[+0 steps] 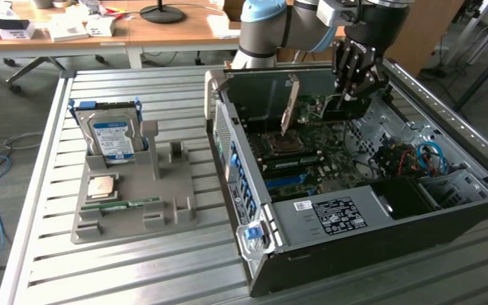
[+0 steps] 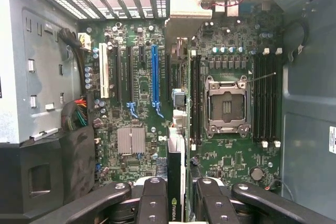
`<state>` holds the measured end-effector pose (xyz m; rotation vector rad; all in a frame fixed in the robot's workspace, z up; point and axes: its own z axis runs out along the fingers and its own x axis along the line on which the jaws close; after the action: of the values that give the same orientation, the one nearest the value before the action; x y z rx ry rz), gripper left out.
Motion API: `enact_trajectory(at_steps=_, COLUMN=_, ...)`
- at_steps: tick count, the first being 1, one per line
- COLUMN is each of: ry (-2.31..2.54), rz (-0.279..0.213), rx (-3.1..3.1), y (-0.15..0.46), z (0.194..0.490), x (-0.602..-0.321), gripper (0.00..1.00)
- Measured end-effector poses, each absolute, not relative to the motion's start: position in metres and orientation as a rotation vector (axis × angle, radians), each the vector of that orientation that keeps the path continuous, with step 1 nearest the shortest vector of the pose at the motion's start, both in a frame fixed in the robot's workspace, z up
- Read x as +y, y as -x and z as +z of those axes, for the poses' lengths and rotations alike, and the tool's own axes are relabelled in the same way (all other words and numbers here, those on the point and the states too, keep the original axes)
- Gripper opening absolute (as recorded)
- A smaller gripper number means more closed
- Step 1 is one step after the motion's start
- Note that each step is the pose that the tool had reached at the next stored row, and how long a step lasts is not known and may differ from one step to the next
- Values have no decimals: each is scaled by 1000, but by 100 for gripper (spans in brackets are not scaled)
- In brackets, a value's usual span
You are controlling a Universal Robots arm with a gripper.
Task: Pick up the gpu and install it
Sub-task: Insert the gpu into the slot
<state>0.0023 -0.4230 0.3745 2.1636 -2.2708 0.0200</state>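
Observation:
The gpu [image 1: 314,108] is a thin green card with a silver bracket at one end. It hangs upright inside the open computer case [image 1: 227,146], above the motherboard [image 1: 312,152]. My gripper [image 1: 350,95] is shut on its top edge. In the wrist view the gpu [image 2: 176,150] shows edge-on between my black fingers [image 2: 152,198], with my gripper [image 2: 176,182] around it. The card lines up beside a black slot, between the blue slot [image 2: 155,74] and the processor socket [image 2: 226,103]. I cannot tell whether its lower edge touches the board.
On the exterior view's left a grey holder tray [image 1: 134,222] carries a silver hard drive [image 1: 112,136], a processor chip [image 1: 101,185] and a memory stick [image 1: 121,205]. Blue cables [image 1: 431,159] and the case's metal walls crowd the board. A wooden desk [image 1: 176,32] stands behind.

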Motion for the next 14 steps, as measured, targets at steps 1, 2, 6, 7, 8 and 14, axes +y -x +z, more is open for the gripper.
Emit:
enact_trajectory(at_steps=1, ry=-2164, rz=20, rx=-2271, y=-2, z=375, x=-423, gripper=26)
enact_trajectory(at_steps=2, ry=-2164, rz=20, rx=-2271, y=-2, z=374, x=-423, gripper=26)
enact_trajectory(at_steps=6, ry=-2163, rz=20, rx=-2271, y=-1, z=374, x=-423, gripper=26)
enact_trajectory(at_steps=7, ry=-2164, rz=20, rx=-2271, y=0, z=374, x=-423, gripper=26)
enact_trajectory(at_steps=8, ry=-2164, rz=20, rx=-2271, y=1, z=374, x=-423, gripper=26)
enact_trajectory(at_steps=14, ry=-2164, rz=21, rx=-2271, y=4, z=374, x=-423, gripper=26)
